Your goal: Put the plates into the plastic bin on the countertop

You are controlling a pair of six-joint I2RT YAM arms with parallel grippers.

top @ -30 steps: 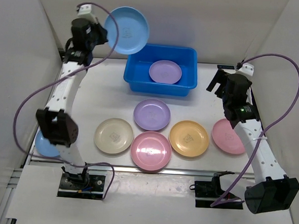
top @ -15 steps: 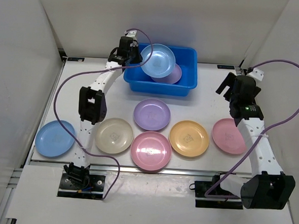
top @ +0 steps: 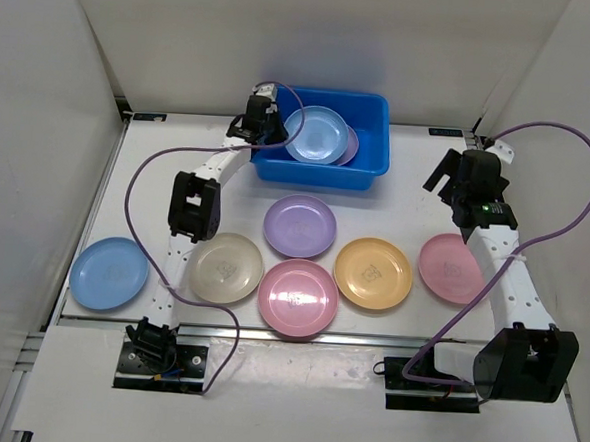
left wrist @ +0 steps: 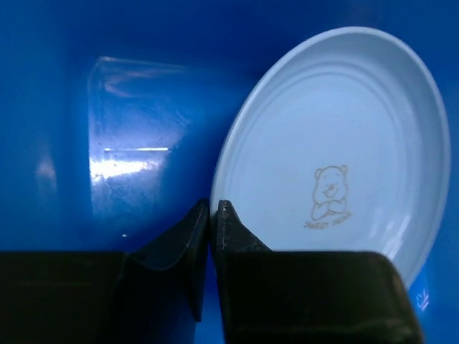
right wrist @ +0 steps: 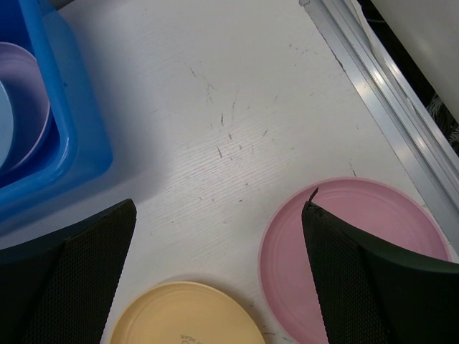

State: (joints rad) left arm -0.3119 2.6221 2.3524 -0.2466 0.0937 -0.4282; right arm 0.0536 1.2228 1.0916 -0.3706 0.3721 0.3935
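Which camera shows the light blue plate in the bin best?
Left wrist: the light blue plate fills the view, its bear print clear, rim pinched by the left gripper. The top view shows it small inside the bin, over a purple plate. Right wrist catches only a sliver.

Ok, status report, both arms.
Left gripper shut on blue plate rim, plate inside bin, atop purple plate. Right gripper open over countertop, beside pink plate. Six plates outside bin. Nothing blocking.
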